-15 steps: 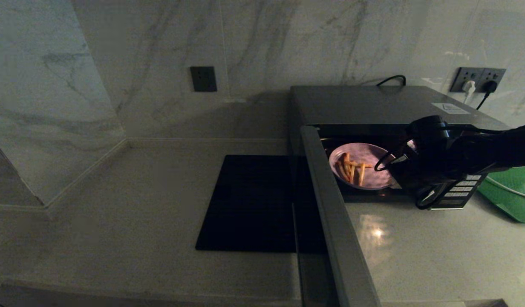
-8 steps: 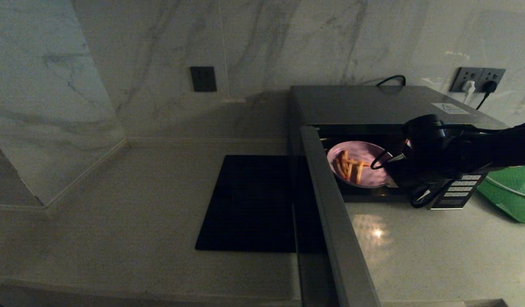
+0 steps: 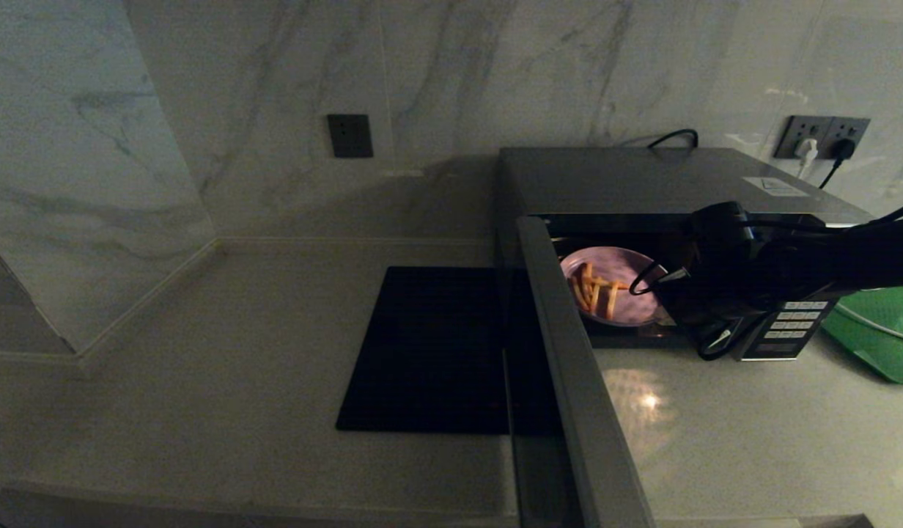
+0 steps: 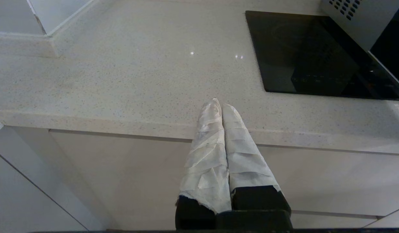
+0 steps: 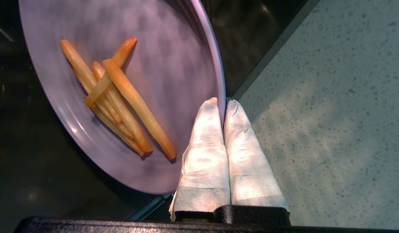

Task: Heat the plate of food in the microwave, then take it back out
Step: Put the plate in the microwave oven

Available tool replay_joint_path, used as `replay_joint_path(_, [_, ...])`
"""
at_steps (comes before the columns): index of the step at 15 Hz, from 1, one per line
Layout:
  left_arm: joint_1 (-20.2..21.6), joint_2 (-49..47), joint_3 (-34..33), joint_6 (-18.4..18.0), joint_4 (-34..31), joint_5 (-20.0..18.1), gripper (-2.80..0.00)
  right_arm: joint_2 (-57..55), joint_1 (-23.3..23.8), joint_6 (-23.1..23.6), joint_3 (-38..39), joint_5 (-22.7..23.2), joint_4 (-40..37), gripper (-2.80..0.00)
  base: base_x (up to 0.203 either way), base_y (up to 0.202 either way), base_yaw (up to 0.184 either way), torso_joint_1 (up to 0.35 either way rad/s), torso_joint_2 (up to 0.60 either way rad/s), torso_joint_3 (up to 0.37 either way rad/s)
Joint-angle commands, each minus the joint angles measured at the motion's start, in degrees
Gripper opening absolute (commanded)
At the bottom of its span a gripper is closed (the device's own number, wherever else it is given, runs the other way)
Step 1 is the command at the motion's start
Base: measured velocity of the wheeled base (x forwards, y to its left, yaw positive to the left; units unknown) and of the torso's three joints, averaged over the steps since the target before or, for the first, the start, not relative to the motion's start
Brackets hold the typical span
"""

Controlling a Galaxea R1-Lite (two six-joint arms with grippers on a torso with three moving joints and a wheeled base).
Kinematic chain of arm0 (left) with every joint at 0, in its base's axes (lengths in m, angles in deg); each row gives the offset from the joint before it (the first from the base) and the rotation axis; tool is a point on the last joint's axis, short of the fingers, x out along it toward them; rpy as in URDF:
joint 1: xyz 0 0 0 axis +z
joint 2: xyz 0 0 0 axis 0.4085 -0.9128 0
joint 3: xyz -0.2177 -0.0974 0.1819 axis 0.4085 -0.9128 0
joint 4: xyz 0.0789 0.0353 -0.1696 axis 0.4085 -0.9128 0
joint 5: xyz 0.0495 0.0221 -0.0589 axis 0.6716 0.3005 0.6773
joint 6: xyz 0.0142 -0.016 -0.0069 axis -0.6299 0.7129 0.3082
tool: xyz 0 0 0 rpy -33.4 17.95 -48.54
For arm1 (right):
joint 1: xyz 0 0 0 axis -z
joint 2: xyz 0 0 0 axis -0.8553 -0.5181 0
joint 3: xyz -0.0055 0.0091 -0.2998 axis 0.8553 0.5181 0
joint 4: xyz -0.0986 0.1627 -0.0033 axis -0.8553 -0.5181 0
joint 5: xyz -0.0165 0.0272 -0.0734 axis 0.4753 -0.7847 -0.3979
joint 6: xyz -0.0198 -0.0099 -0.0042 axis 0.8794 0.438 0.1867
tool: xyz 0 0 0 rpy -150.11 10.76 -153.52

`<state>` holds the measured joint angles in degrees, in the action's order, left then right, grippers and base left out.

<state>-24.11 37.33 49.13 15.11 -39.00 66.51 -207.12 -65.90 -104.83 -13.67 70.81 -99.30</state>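
My right tool (image 5: 222,103), clamped on the plate of food (image 3: 614,287), has carried it deeper into the microwave (image 3: 642,180) — loading nearly done.

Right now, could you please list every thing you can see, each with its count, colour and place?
plate: one, pale lilac, inside the open microwave, rim pinched by the right end effector
fries: a few, orange-yellow, on the plate
microwave: one, silver-grey, on the counter by the wall, door swung open
cooktop: one, black, flat on the counter left of the microwave
tray: one, green, on the counter right of the microwave
sockets: a grey wall panel, two plugs in, behind the microwave
counter: one, pale speckled
right end effector: shut on the plate's rim
left end effector: shut, empty, parked at the counter's front edge
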Motion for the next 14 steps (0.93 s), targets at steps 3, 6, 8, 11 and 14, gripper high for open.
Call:
replay_joint_path(3, [0.0, 0.0, 0.0, 0.0, 0.0, 0.0, -2.8, -0.5, 0.0, -0.4, -0.7, -0.3, -0.1, -2.8, 0.0, 0.0, 0.0, 0.0, 0.0, 0.0])
replay_joint_path(6, [0.0, 0.0, 0.0, 0.0, 0.0, 0.0, -2.8, -0.7, 0.0, -0.2, -1.2, -0.4, -0.1, -2.8, 0.0, 0.0, 0.0, 0.0, 0.0, 0.0])
replay_joint_path(8, [0.0, 0.0, 0.0, 0.0, 0.0, 0.0, -2.8, -1.1, 0.0, -0.1, -1.6, -1.0, -0.3, -2.8, 0.0, 0.0, 0.0, 0.0, 0.0, 0.0])
replay_joint_path(11, [0.0, 0.0, 0.0, 0.0, 0.0, 0.0, -2.8, -1.2, 0.0, -0.1, -2.0, -0.8, -0.1, 0.0, 0.0, 0.0, 0.0, 0.0, 0.0, 0.0])
replay_joint_path(14, [0.0, 0.0, 0.0, 0.0, 0.0, 0.0, -2.8, -1.3, 0.0, -0.1, -2.5, -0.7, -0.1, 0.0, 0.0, 0.0, 0.0, 0.0, 0.0, 0.0])
